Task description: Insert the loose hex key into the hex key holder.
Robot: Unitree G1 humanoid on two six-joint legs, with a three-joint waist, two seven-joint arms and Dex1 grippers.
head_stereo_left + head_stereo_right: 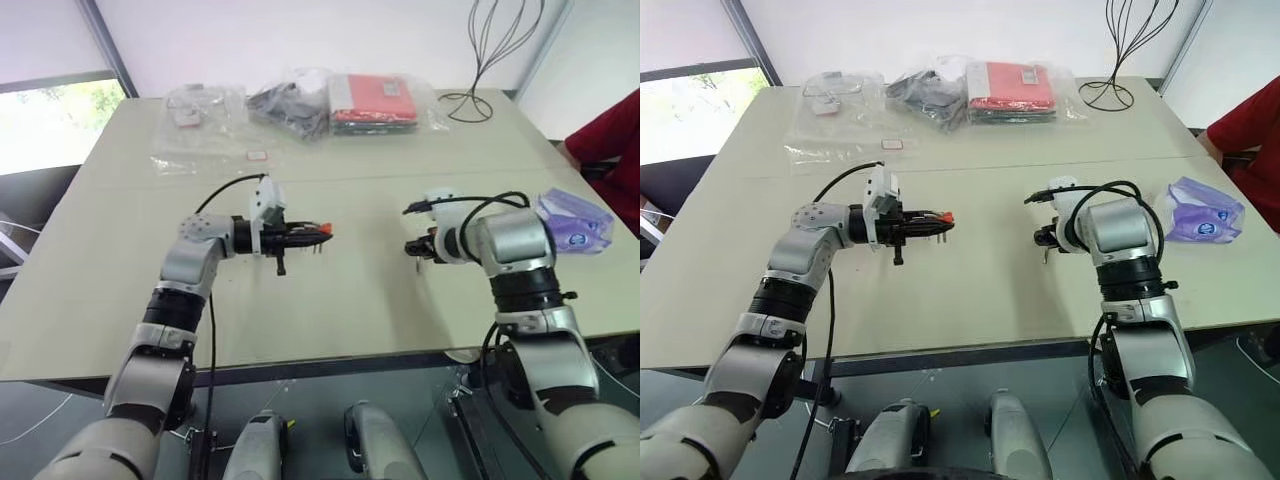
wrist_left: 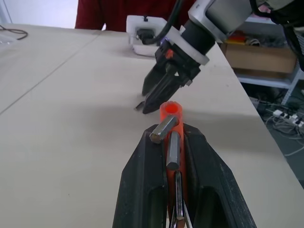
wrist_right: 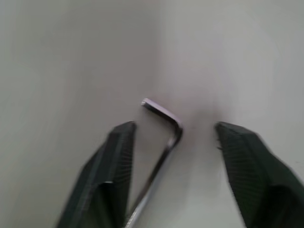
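Observation:
My left gripper (image 1: pixel 300 236) is shut on the orange-red hex key holder (image 2: pixel 171 114) and holds it level above the table, with short dark keys sticking out of it. The holder's tip (image 1: pixel 318 231) points toward my right gripper (image 1: pixel 415 250). That gripper is angled down at the tabletop. In the right wrist view its two fingers (image 3: pixel 118 152) stand apart on either side of the loose hex key (image 3: pixel 164 114). This thin L-shaped rod lies flat on the table, closer to one finger. The left wrist view shows the key's end (image 2: pixel 138 106) beside the right fingertips.
A purple-white packet (image 1: pixel 575 222) lies on the table to the right of my right arm. Clear bags (image 1: pixel 205 110) and a red packet (image 1: pixel 372 100) lie at the table's far side, with a wire stand (image 1: pixel 480 100) at the far right. A person's red sleeve (image 1: pixel 610 135) is at the right edge.

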